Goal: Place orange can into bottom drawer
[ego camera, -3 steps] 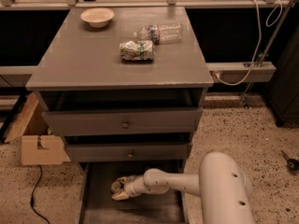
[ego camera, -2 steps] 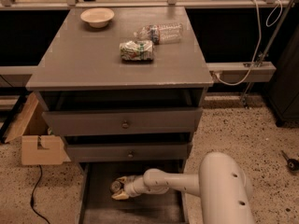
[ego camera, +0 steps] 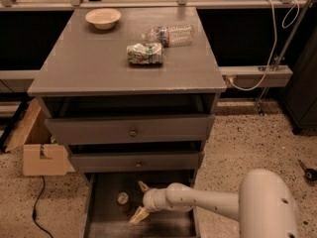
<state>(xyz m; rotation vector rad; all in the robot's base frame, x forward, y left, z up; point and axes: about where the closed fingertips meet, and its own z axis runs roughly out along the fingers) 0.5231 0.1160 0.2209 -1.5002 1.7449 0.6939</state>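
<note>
Upright in the bottom drawer (ego camera: 101,223), under the counter's (ego camera: 89,66) front edge: orange can (ego camera: 123,200), just left of the gripper (ego camera: 139,201), spread wide, not clamping it; placing seemingly done, next needing a clean withdrawal without tipping it

No legible text, seemingly, even on end effector (ego camera: 136,202) in bottom drawer (ego camera: 104,218).

Arm (ego camera: 208,202) stretched horizontal, low; claw (ego camera: 140,201) at bottom centre, fingers (ego camera: 138,215) spread apart.
</note>
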